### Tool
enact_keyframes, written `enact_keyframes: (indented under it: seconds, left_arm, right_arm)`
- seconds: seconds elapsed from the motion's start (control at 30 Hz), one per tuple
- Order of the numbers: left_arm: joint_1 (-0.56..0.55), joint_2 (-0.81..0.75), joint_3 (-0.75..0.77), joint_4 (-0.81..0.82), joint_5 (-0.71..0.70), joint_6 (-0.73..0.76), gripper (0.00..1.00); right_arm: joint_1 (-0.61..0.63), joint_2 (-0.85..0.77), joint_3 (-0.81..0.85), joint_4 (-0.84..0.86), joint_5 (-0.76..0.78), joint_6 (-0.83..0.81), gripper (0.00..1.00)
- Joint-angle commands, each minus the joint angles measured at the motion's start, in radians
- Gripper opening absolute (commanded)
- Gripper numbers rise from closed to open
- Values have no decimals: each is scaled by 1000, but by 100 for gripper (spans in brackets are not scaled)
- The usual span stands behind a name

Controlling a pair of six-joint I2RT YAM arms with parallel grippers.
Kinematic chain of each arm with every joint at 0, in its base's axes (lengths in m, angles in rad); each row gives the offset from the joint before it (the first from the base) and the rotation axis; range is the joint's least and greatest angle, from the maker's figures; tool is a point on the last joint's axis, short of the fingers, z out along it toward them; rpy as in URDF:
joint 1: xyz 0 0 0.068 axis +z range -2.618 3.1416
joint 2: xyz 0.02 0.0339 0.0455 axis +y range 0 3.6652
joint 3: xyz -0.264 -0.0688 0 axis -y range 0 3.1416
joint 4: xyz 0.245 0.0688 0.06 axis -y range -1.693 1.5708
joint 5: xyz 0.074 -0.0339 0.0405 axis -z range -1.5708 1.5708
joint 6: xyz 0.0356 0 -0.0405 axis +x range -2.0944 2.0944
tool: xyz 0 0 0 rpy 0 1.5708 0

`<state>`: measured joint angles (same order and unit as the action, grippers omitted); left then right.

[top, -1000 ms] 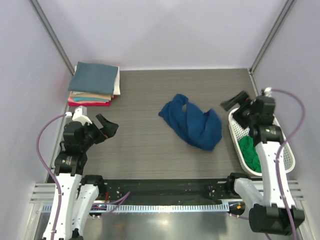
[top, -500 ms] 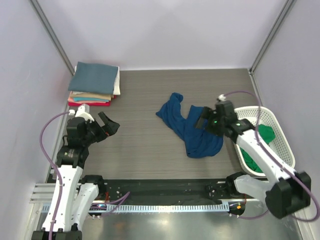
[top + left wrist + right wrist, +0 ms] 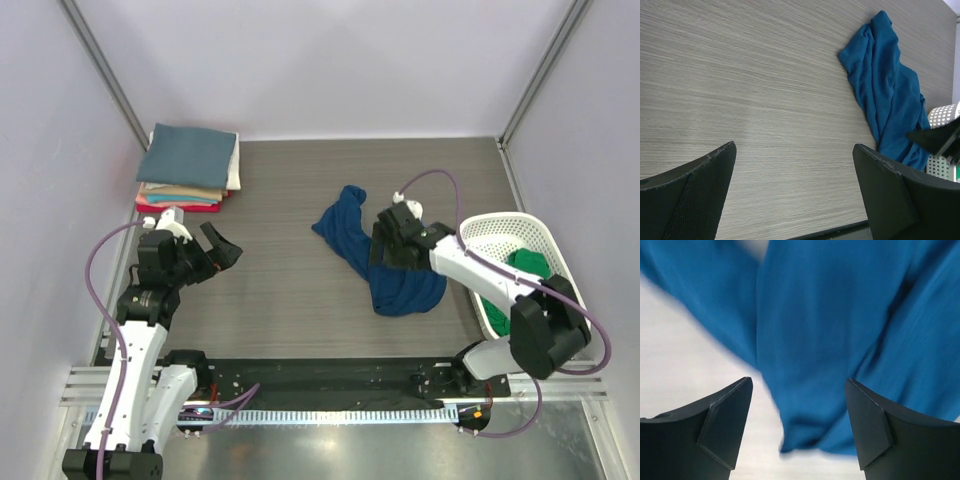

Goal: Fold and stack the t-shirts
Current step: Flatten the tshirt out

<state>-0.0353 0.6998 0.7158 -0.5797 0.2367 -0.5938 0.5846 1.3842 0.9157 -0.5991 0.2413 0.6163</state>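
Off in the far left corner of the table [image 3: 280, 190] sits the stack of folded t-shirts [image 3: 188, 168], a slate-blue one on top, tan, teal and red edges showing beneath it and a white one along its right side. Just in front of that stack the left arm is raised from its base with its forearm angled toward the middle of the table, and the left gripper [image 3: 794, 147] hangs above bare tabletop, its jaws spread wide with nothing between them and touching nothing. Well to its right, near the centre of the table, the blue t-shirt [image 3: 352, 232] lies crumpled in a long rumpled heap that runs from the far left toward the near right. The right arm reaches in low from the right side, stretched out leftward across the table, and the right gripper [image 3: 797, 381] points down at the middle of that heap with its jaws wide apart, one finger [image 3: 725, 422] on either side of a fold; its wrist view is blurred, so I cannot tell whether the fingertips touch the cloth. At the right edge stands the white mesh basket [image 3: 495, 224], and a green t-shirt [image 3: 526, 265] is bunched inside it.
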Motion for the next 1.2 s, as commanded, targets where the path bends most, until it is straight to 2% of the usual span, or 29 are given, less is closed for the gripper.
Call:
enact_keyframes:
  seconds: [0.0, 0.03, 0.17, 0.37, 0.5, 0.53, 0.57, 0.6, 0.73, 0.8, 0.87, 0.9, 1.0, 1.13, 1.17]
  left_arm:
    - [-3, -13, -1, 37, 32, 9, 100]
    - [-3, -14, -1, 37, 33, 9, 100]
    - [-3, -17, -3, 40, 35, 11, 100]
    - [-3, -14, -4, 43, 41, 11, 100]
    - [-3, -10, -4, 43, 44, 11, 100]
    - [-2, -10, -6, 44, 42, 11, 100]
    - [-2, -10, -6, 46, 44, 11, 100]
    - [-3, -11, -4, 44, 42, 11, 100]
    - [-3, -13, -6, 44, 38, 11, 100]
    - [-3, -16, -6, 44, 32, 11, 100]
    - [-2, -17, -7, 43, 27, 11, 100]
    - [-3, -19, -6, 44, 24, 11, 100]
    - [-3, -22, -4, 41, 10, 14, 100]
    - [-2, -33, -1, 27, -8, 17, 100]
    - [-3, -37, -1, 26, -11, 17, 100]
  right_arm:
    - [-139, 71, 146, 65, 6, -95, 80]
    - [-200, 93, 178, 82, -32, -105, 78]
    - [-255, 194, 241, 97, -54, -141, 76]
    - [-256, 291, 227, 146, -96, -132, 72]
    - [-258, 306, 201, 179, -106, -133, 56]
    - [-256, 306, 198, 182, -105, -135, 40]
    - [-256, 299, 198, 182, -103, -136, 32]
    - [-255, 289, 195, 182, -96, -135, 20]
    - [-246, 205, 228, 165, -77, -153, 9]
    - [-226, 188, 309, 106, -85, -194, 5]
    - [-154, 179, 432, 61, -152, -251, 3]
    - [-73, 176, 477, 3, -167, -303, 2]
    - [33, 132, 583, -90, -195, -339, 1]
    - [93, -55, 438, -82, -409, -290, 1]
    - [101, -95, 323, -73, -446, -291, 1]
